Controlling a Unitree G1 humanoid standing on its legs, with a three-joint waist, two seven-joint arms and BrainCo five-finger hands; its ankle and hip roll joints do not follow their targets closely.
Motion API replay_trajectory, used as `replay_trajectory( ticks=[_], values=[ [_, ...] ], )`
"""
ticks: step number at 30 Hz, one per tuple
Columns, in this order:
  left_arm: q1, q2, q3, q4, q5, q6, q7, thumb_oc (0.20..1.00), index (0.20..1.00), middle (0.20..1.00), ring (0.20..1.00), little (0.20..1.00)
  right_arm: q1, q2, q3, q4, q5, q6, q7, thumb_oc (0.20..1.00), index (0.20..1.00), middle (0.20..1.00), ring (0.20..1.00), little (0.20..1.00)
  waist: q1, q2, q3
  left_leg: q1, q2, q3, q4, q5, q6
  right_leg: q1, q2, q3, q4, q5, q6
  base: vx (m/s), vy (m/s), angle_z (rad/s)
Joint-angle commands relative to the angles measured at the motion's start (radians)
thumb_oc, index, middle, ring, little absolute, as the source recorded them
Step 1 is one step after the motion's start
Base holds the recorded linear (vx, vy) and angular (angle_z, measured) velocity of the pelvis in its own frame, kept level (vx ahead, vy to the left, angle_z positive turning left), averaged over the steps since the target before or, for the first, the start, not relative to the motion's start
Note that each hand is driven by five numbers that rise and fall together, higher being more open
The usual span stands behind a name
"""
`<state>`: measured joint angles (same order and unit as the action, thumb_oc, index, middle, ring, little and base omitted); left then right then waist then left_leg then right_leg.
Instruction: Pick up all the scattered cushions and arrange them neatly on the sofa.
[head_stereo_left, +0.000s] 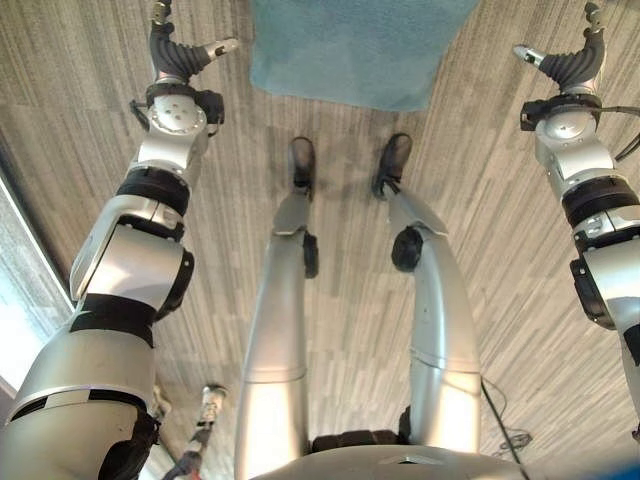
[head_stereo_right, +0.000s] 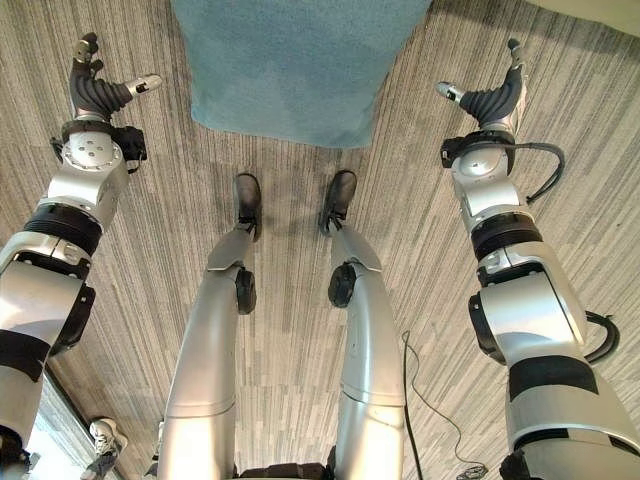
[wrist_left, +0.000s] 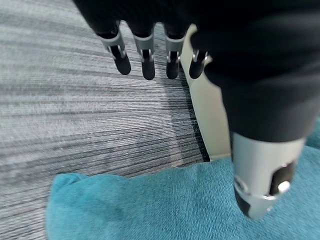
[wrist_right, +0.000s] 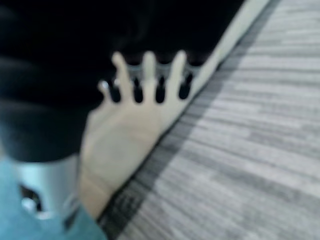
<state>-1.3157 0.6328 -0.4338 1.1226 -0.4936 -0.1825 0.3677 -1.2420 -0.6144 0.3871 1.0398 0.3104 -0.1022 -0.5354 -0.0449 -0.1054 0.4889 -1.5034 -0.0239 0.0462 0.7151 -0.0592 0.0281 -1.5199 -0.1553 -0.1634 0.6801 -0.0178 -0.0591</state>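
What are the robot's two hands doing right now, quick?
Left hand: open, fingers straight, holding nothing, beside the blue cushion on the floor.
Right hand: open, holding nothing, on the cushion's other side.

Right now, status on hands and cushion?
Left robot hand open, right robot hand open, both empty. Teal cushion on floor between them. Nothing blocking.

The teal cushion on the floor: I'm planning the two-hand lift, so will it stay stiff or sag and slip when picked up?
The teal cushion looks soft and fuzzy, so it will probably sag between the left hand and right hand rather than hold its shape. It is likely light for its bulk. The nap should grip the fingers rather than slip.
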Motion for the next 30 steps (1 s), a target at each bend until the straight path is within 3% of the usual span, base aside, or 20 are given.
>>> replay_trajectory(
  ticks=[1, 13, 30],
  values=[
    [0.048, 0.006, 0.020, 0.014, -0.076, -0.045, 0.028, 1.000, 1.000, 1.000, 1.000, 1.000, 0.043, 0.015, 0.024, -0.015, 0.052, -0.034, -0.043, 1.000, 1.000, 1.000, 1.000, 1.000, -0.041, 0.031, -0.093, -0.028, -0.065, -0.023, 0.015, -0.130, 0.069, 0.016, 0.020, 0.008, 0.086, -0.204, 0.082, 0.05, -0.013, -0.04],
    [-0.066, -0.070, -0.031, -0.038, -0.096, -0.057, 0.068, 1.000, 1.000, 1.000, 1.000, 1.000, -0.022, 0.053, 0.056, -0.032, 0.075, -0.037, -0.055, 1.000, 1.000, 1.000, 1.000, 1.000, -0.045, 0.034, -0.115, -0.066, -0.072, -0.010, -0.031, -0.103, 0.071, -0.050, 0.027, 0.035, 0.079, -0.195, 0.085, 0.01, 0.000, 0.00],
    [-0.145, -0.159, -0.049, -0.067, -0.288, -0.077, 0.024, 1.000, 1.000, 1.000, 1.000, 1.000, -0.136, 0.101, 0.098, -0.053, 0.147, -0.040, -0.063, 1.000, 1.000, 1.000, 1.000, 1.000, -0.044, 0.053, -0.131, -0.066, -0.082, -0.021, -0.041, -0.089, 0.064, -0.050, 0.041, 0.043, 0.074, -0.187, 0.092, 0.00, 0.000, 0.00]
  ],
)
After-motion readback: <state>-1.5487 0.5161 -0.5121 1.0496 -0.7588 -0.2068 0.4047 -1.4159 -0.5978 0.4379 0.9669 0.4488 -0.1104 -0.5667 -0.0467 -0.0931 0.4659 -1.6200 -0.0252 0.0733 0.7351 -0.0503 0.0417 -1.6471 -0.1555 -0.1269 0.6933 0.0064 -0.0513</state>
